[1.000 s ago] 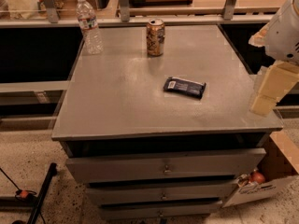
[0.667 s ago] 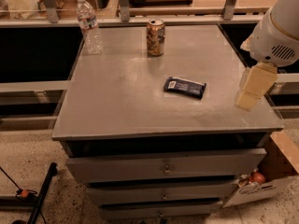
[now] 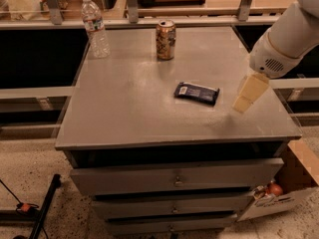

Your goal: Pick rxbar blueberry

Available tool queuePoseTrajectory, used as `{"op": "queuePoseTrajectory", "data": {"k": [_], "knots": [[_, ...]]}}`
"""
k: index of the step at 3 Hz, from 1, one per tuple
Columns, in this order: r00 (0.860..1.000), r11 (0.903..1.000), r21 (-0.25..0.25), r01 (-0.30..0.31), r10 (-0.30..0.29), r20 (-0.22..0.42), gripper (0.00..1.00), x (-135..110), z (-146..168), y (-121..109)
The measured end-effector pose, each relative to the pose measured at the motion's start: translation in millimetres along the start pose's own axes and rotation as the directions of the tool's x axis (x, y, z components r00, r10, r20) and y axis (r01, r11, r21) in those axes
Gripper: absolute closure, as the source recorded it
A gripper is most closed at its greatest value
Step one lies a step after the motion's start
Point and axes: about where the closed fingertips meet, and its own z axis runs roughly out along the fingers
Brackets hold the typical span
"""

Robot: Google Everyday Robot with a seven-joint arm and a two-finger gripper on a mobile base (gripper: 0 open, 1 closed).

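End effector (image 3: 243, 100) near right of rxbar blueberry (image 3: 197, 92), not touching; grip state unclear.

The arm (image 3: 291, 36) is cut off by the top and right edges. Only its white end and the gripper (image 3: 248, 94) are seen, held over the right side of the cabinet (image 3: 139, 118), near the rxbar blueberry (image 3: 197, 92). The wrapper's print cannot be read. The cardboard box (image 3: 299, 180) is clipped at the right edge, and its contents are partly hidden.
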Motion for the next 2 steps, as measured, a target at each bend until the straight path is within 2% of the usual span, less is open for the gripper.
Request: {"op": "queuePoseTrajectory", "data": {"k": [1, 2], "knots": [[0.995, 0.9998, -0.022, 0.0, 0.002, 0.095, 0.0, -11, 22, -10], [0.986, 0.9979, -0.062, 0.02, -0.01, 0.165, 0.02, -26, 44, -11]]}}
